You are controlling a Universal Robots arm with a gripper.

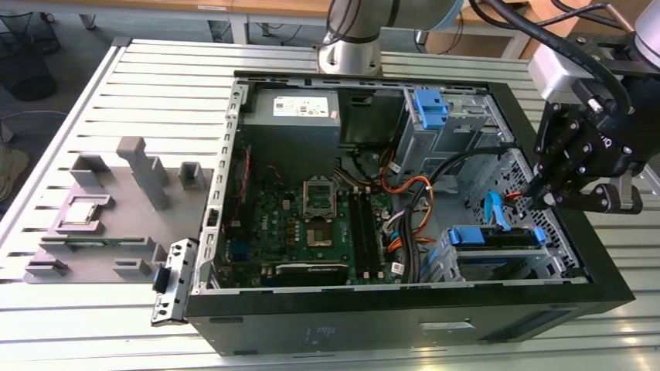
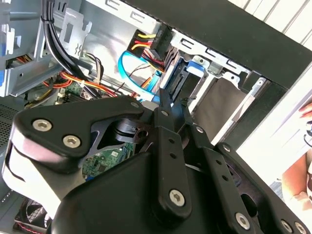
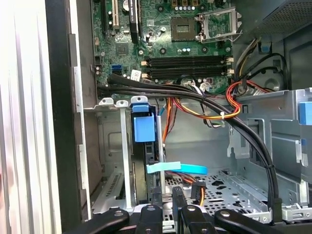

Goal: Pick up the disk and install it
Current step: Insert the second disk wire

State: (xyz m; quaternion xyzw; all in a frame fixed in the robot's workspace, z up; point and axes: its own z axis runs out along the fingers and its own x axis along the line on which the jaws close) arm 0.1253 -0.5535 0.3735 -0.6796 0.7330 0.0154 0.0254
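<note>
The disk (image 1: pixel 495 236) is sitting in the drive cage (image 1: pixel 452 267) at the corner of the computer case (image 1: pixel 413 328) on the exterior view's right, its blue carrier (image 3: pixel 144 127) standing edge-on between the cage rails in the first wrist view. I am reading the install as all but done, though I cannot tell whether it is latched. I am hovering the gripper (image 1: pixel 539 199) just above the cage, fingers drawn together on nothing, not touching the disk.

Little lettering can be read. A white label (image 1: pixel 305 106) sits on the power-supply box (image 1: pixel 294 133) at the case's (image 1: pixel 413 318) far corner, its print too small. A small sticker (image 3: pixel 135 74) marks the motherboard (image 3: pixel 161 29).
</note>
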